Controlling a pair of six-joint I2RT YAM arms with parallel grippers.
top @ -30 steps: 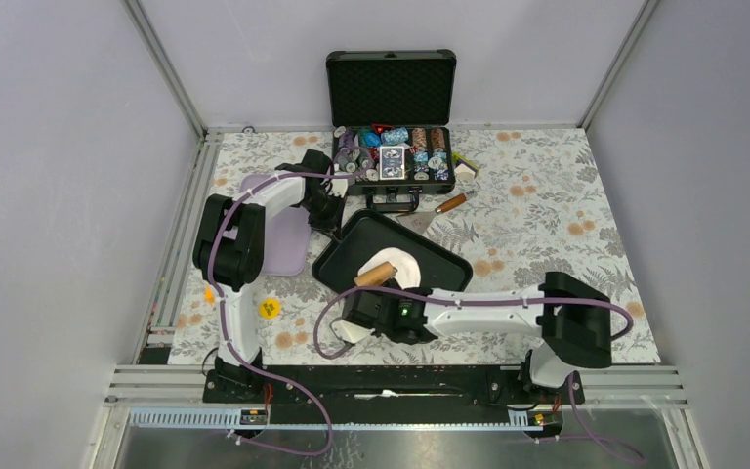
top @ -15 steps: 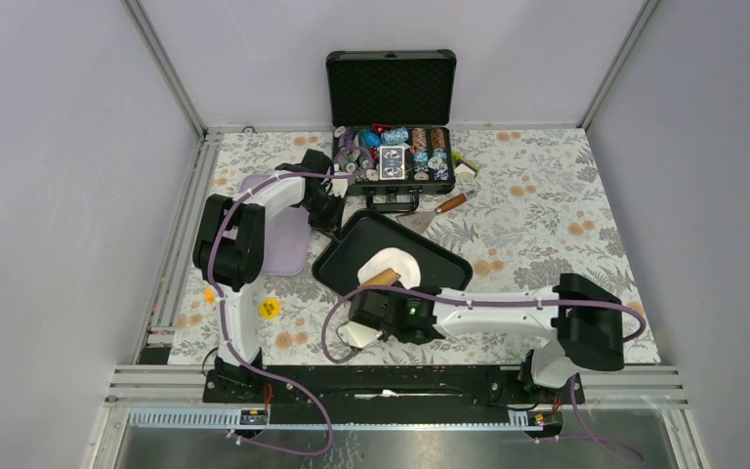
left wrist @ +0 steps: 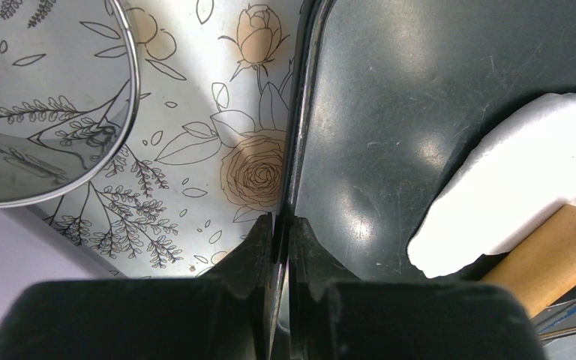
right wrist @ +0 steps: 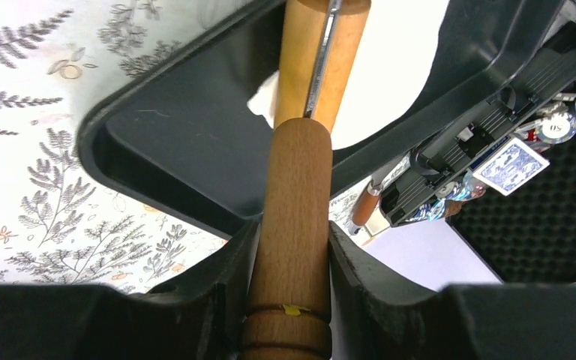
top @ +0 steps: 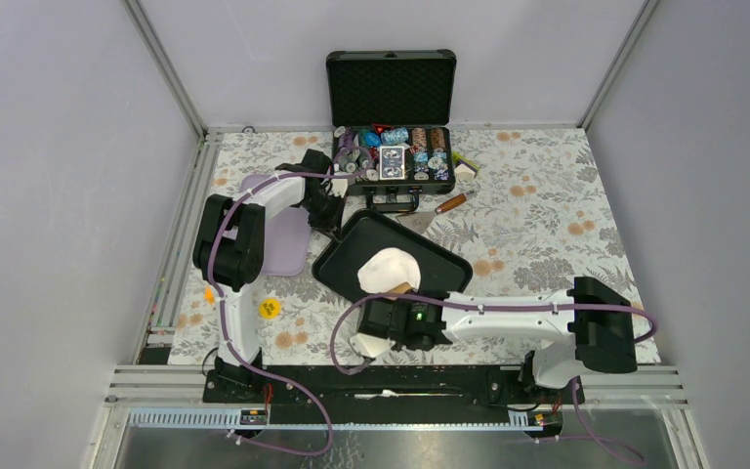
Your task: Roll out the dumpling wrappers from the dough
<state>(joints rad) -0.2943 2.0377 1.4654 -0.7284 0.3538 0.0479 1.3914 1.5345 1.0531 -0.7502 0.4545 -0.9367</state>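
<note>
A flat white sheet of dough (top: 388, 269) (left wrist: 517, 180) (right wrist: 390, 67) lies in the black tray (top: 432, 256) (left wrist: 390, 97) (right wrist: 187, 142). My right gripper (top: 392, 305) (right wrist: 292, 232) is shut on the handle of a wooden rolling pin (top: 403, 288) (right wrist: 294, 225). The pin's roller (right wrist: 322, 52) rests on the dough's near edge. At the far left of the tray, my left gripper (top: 335, 217) (left wrist: 281, 223) is shut on the tray's rim. No dumpling wrappers are in view.
An open black case of poker chips and cards (top: 391, 156) stands just behind the tray. A lilac board (top: 283, 239) lies to the tray's left, a steel ring cutter (left wrist: 130, 97) beside it. A wooden-handled tool (top: 449, 203) and a yellow disc (top: 269, 309) lie on the floral cloth.
My right arm has drawn back toward the near edge, pulling the rolling pin across the dough to its near side. More of the dough shows. The left arm has not moved.
</note>
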